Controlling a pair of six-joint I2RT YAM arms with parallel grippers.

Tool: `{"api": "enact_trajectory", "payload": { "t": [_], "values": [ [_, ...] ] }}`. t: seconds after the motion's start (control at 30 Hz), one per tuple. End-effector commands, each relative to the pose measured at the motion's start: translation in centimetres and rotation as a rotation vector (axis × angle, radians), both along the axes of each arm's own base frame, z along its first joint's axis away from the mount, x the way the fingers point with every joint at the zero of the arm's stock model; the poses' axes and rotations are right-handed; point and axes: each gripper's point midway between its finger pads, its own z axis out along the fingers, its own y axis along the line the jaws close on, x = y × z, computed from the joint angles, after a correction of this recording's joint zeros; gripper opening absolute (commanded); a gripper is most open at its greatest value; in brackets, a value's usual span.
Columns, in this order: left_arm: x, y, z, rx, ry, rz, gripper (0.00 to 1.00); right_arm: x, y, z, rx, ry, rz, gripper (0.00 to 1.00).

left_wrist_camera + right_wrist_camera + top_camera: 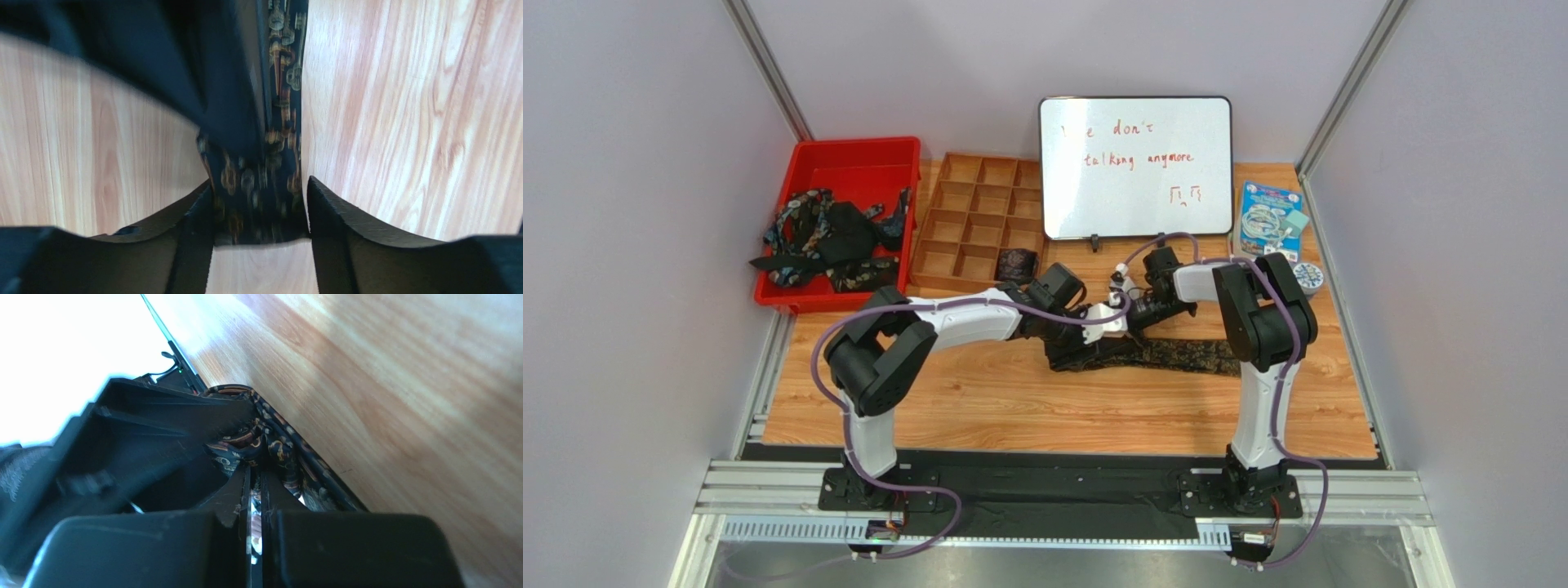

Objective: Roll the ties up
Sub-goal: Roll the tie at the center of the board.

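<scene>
Top external view: at the far left corner of the table (1014, 404) sits a red bin (844, 153) holding a heap of ties (830, 233), dark and tangled, one draped over its left rim. Just right of it lies a wooden tray (977, 221) of small compartments. A rolled tie (1017, 262) rests as a dark coil at the tray's near right corner; I cannot tell whether it lies inside a compartment or just off the tray.

Both arms reach towards the middle of the table, where a tie (1173, 357) lies stretched flat and runs rightward from where the grippers meet.

Left wrist view: the left gripper (258, 184) stands with its jaws apart, straddling the tie, whose patterned width fills the gap between the two fingers (196, 245). The tie's end stops between them, with bare wood below it.

Right wrist view: the right gripper (255, 468) has its fingers pressed together, pinching a bunched fold of the tie at the tips.

Behind the grippers, a whiteboard (1136, 165) with red writing stands at the far edge. A blue packet (1269, 218) lies near the far right corner.
</scene>
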Motion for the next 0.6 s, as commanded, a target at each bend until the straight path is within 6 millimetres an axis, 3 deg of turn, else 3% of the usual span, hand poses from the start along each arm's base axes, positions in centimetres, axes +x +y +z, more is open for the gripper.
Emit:
{"api": "enact_trajectory", "payload": {
  "t": [0.0, 0.03, 0.07, 0.13, 0.57],
  "values": [
    [0.9, 1.3, 3.5, -0.185, 0.071, 0.099, 0.63, -1.6, -3.0, -5.4, -0.229, 0.079, -0.008, 0.00],
    [1.1, 1.3, 4.7, -0.234, 0.064, 0.112, 0.64, -1.7, -3.2, -5.5, -0.234, 0.081, -0.006, 0.00],
    [0.7, 1.7, 4.3, -0.250, 0.069, 0.111, 0.66, -1.9, -3.5, -5.6, -0.234, 0.090, -0.009, 0.00],
    [1.3, 1.2, 5.9, -0.343, 0.013, 0.086, 0.68, -2.0, -3.8, -5.8, -0.231, 0.098, -0.010, 0.00],
    [0.6, -1.4, 3.5, -0.440, 0.010, 0.030, 0.70, -2.3, -5.1, -7.2, -0.261, 0.141, 0.000, 0.00]
  ]
}}
